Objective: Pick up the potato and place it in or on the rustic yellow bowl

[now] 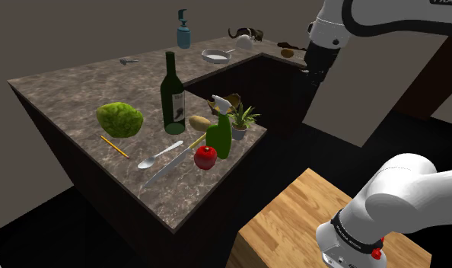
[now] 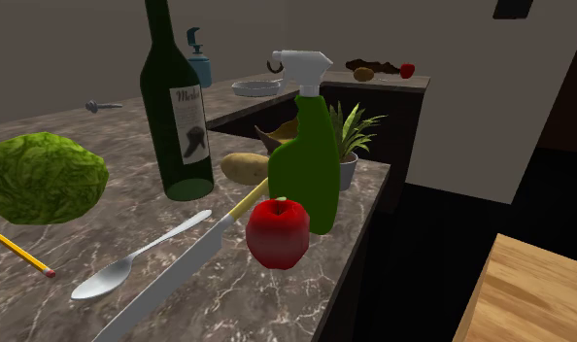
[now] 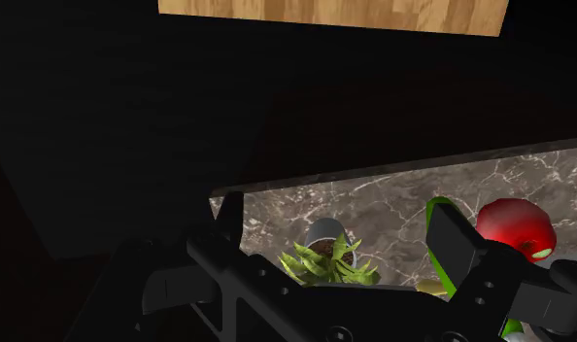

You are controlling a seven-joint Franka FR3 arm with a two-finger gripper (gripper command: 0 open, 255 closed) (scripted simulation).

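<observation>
The tan potato (image 1: 200,122) (image 2: 242,167) lies on the marble counter (image 1: 80,91) between the wine bottle (image 1: 172,95) and the green spray bottle (image 1: 219,137). Just behind it stands the dull yellow bowl (image 1: 230,100) (image 2: 280,132), half hidden by the spray bottle (image 2: 306,160). My black gripper (image 1: 317,78) hangs open and empty, high above and off the counter's corner towards the shoulder view's right. In the wrist view the gripper (image 3: 343,233) has its fingers wide apart over the small potted plant (image 3: 325,257); a sliver of the knife's yellow handle shows by one finger.
A red apple (image 1: 205,157) (image 2: 277,231) (image 3: 515,228), a knife (image 1: 170,164), a spoon (image 1: 157,156), a pencil (image 1: 114,146) and a lettuce (image 1: 119,119) share the counter. The potted plant (image 1: 242,120) sits at its corner. A back counter holds a soap dispenser (image 1: 184,32) and a pan (image 1: 214,55). The wooden stand (image 1: 293,221) lies below.
</observation>
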